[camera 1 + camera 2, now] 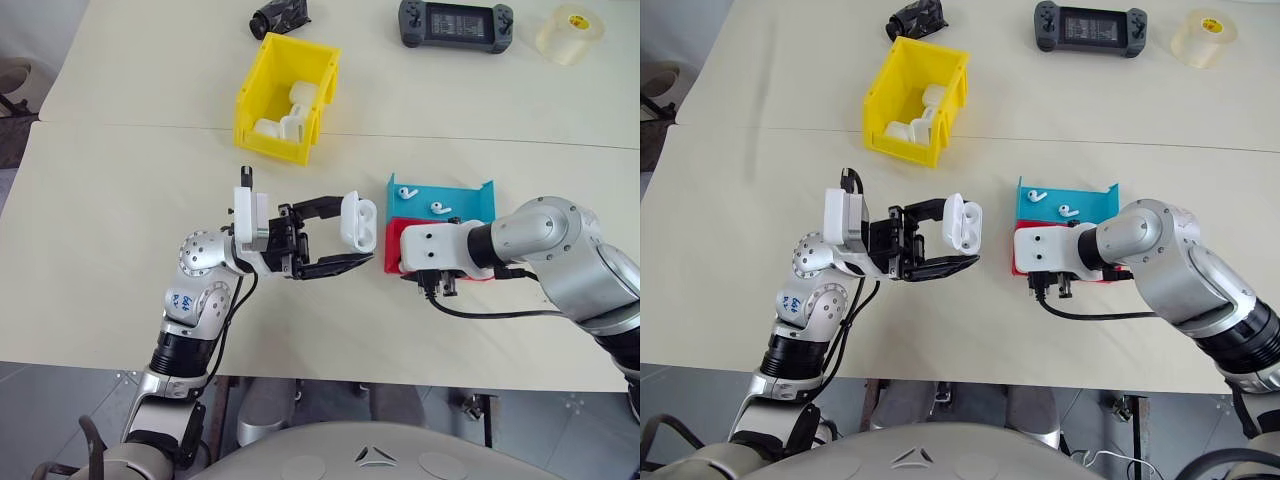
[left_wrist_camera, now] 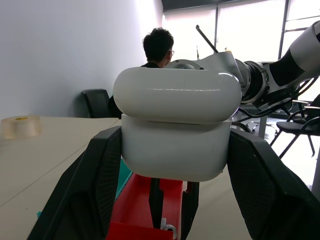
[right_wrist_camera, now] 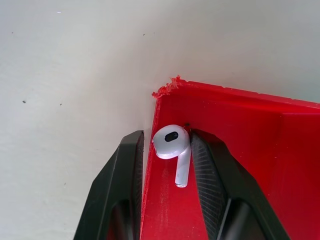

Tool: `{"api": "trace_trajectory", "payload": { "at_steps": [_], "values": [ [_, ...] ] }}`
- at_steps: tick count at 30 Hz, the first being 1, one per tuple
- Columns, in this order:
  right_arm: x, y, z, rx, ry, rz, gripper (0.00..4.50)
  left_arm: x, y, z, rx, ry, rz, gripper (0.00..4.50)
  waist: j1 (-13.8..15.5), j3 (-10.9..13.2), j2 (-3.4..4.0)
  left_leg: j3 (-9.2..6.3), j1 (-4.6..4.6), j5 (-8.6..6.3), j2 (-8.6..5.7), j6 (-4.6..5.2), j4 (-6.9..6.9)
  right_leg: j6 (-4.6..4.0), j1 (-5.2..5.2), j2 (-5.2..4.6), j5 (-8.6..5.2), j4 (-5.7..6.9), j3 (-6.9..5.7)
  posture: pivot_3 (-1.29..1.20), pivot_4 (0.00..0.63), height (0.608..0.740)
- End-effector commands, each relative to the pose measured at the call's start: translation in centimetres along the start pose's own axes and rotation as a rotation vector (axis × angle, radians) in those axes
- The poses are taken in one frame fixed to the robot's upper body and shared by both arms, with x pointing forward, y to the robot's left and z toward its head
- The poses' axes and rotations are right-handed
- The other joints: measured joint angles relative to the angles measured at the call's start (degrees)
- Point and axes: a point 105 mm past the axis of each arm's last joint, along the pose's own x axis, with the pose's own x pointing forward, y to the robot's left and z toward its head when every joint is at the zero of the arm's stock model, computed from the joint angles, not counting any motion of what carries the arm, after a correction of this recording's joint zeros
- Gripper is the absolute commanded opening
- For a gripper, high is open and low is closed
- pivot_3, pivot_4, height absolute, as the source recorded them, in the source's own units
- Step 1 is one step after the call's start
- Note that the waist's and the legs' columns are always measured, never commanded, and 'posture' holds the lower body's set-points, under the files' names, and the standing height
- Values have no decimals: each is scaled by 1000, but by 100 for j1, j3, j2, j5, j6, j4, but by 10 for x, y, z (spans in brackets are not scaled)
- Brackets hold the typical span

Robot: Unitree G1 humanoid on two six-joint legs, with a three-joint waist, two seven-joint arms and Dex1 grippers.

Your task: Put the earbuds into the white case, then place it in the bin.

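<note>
Right gripper [image 3: 165, 165] is down in the red tray's [image 3: 240, 130] corner, fingers nearly pinching one earbud [image 3: 172, 150], stem pointing back along them; left gripper [image 1: 322, 238] clamps the case [image 1: 358, 220] alongside.

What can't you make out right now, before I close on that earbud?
- Right claw: in the head views the wrist hides its fingers and the red tray floor.
- Earbud: the right wrist view leaves unclear whether both fingers touch it.
- White case: lid seam faces the left wrist view; its inside shows only in the head views.
- Yellow bin: white contents too small to identify.
</note>
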Motion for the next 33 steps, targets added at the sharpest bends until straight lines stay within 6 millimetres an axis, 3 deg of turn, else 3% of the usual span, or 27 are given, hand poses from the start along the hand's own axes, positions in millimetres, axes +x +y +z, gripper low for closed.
{"api": "trace_trajectory", "payload": {
  "at_steps": [1,9,13,21,26,29,33],
  "values": [
    [-4,-2,2,-32,12,-14,1433,2,0,8,42,-19,-4,2784,0,0,0,0,0,0,0,0,0,0,0,0,0,0,0,0,150,740],
    [-3,-2,2,-37,11,-8,1433,2,1,8,45,-19,1,2784,-1,0,0,0,1,0,0,0,0,0,0,0,0,1,0,0,150,740],
    [-2,-1,4,-37,4,-3,505,2,1,8,45,-18,0,2784,-5,0,0,0,1,0,1,0,0,0,0,0,0,1,0,0,150,740],
    [-8,0,10,-3,-34,-26,450,2,0,7,36,-16,-3,2784,-5,0,0,0,2,0,2,-1,0,0,0,1,0,2,0,0,150,740],
    [-33,-2,32,110,-273,-62,450,0,-1,7,11,-23,-7,2784,6,0,-1,-1,0,0,-1,-1,1,0,1,-2,0,1,-1,0,150,740],
    [-50,-3,33,126,-423,-130,450,-2,0,9,-4,-38,-4,2784,22,0,-1,-3,1,-1,0,-1,0,0,3,-1,0,3,-3,0,150,740],
    [-71,-2,40,227,-747,-226,450,-3,4,10,-19,-50,-17,2784,12,0,-2,-2,1,-1,-2,1,-4,3,9,4,2,12,-6,0,150,740]
  ]
}}
